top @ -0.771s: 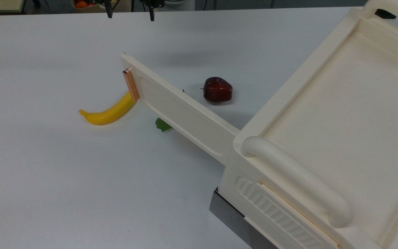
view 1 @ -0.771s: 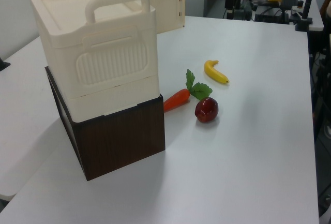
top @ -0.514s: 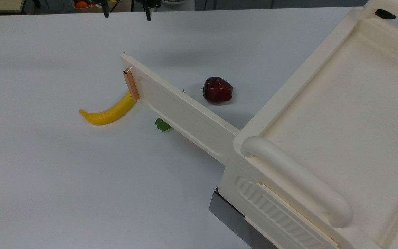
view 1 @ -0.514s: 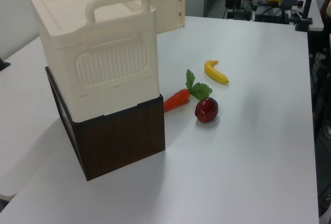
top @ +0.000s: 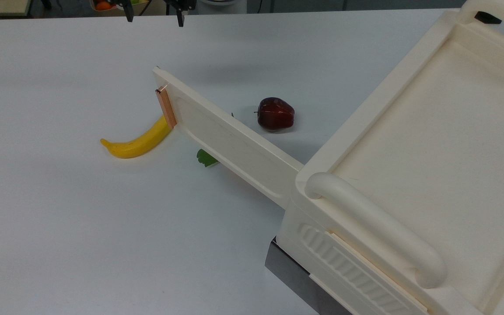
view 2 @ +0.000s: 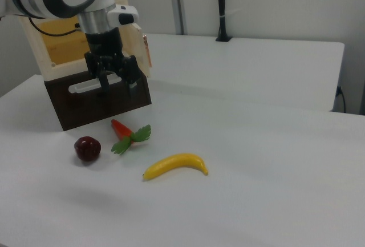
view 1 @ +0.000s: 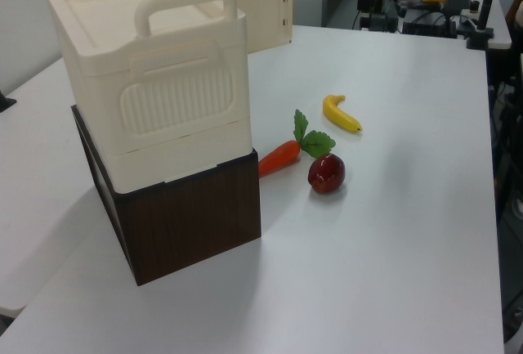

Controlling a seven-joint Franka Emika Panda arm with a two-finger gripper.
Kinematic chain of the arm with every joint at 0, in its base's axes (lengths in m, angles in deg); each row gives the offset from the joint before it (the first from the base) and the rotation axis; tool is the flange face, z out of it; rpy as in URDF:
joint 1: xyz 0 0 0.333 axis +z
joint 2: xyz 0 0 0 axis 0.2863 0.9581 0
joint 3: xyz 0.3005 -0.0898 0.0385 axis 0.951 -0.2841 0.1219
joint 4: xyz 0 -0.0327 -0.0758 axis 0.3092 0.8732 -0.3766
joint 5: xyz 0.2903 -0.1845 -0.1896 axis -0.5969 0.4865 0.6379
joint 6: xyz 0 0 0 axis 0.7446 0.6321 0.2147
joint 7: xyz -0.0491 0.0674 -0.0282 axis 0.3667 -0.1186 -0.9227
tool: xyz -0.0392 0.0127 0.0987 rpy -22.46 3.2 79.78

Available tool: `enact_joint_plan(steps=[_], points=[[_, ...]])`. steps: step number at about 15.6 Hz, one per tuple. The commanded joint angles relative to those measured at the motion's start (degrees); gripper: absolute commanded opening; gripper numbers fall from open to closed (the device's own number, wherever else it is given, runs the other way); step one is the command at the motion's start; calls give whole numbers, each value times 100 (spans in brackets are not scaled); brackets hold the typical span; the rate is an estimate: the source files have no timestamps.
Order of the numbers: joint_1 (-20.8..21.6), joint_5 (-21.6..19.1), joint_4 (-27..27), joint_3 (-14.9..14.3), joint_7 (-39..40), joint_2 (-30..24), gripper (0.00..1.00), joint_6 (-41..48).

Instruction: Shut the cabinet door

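end effector: released, fingers spread, holding nothing, above the tabletop, well apart from the door | cabinet door: swung wide open from the cabinet, copper strip at free end | banana, apple, carrot on tabletop near door

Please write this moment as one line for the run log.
gripper: open, above table, holding nothing | cabinet door: open, swung out | cabinet: on dark base | banana, carrot, apple: on table
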Motion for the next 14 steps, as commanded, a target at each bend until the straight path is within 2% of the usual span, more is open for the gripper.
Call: enact_joint_plan(steps=[1, 4, 10, 14], points=[[2, 32, 138, 25, -9, -55, 46, -233], [2, -21, 129, 25, -9, -20, 2, -260], [-6, -38, 15, 25, -18, 111, 0, -277], [-94, -266, -354, 16, -71, 314, 0, -355]])
